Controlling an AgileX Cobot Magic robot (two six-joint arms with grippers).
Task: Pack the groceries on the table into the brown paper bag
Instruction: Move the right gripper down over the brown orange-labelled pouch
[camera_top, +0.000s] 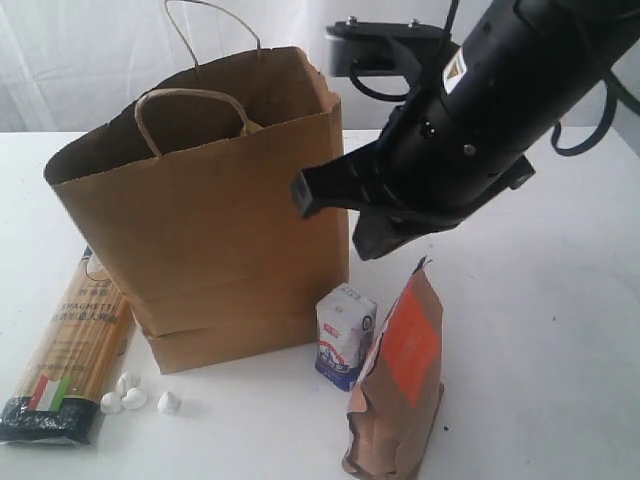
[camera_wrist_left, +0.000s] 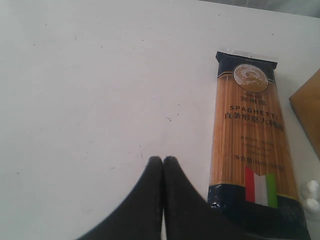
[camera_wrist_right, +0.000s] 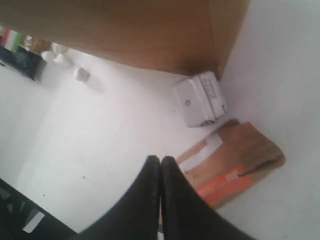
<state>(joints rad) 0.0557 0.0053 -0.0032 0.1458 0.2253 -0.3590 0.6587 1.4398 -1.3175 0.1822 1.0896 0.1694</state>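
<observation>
Jaws of both arms are pressed tip to tip, with nothing held. The left jaws hang over bare counter (camera_wrist_left: 75, 100), and the long spaghetti packet (camera_wrist_left: 250, 140) lies flat just beside their tips. They do not show in the exterior view. The right jaws hang above the counter near the brown pouch (camera_wrist_right: 235, 165) and the small white-blue carton (camera_wrist_right: 200, 100), touching neither.

In the exterior view the dark right arm (camera_top: 470, 130) fills the upper right of the frame and covers part of the right edge of the brown paper bag (camera_top: 200, 230). That one bag stands upright at centre left with its mouth open and two loop handles raised; its inside cannot be seen. At lower left lies the one spaghetti packet, its far end tucked out of sight behind the bag's corner. Four small white lumps (camera_top: 130, 395) sit on the counter between the packet and the bag's base. One carton stands at the bag's lower right corner. One pouch stands just right of the carton, at lower centre, its base clipped by the frame's bottom edge.
</observation>
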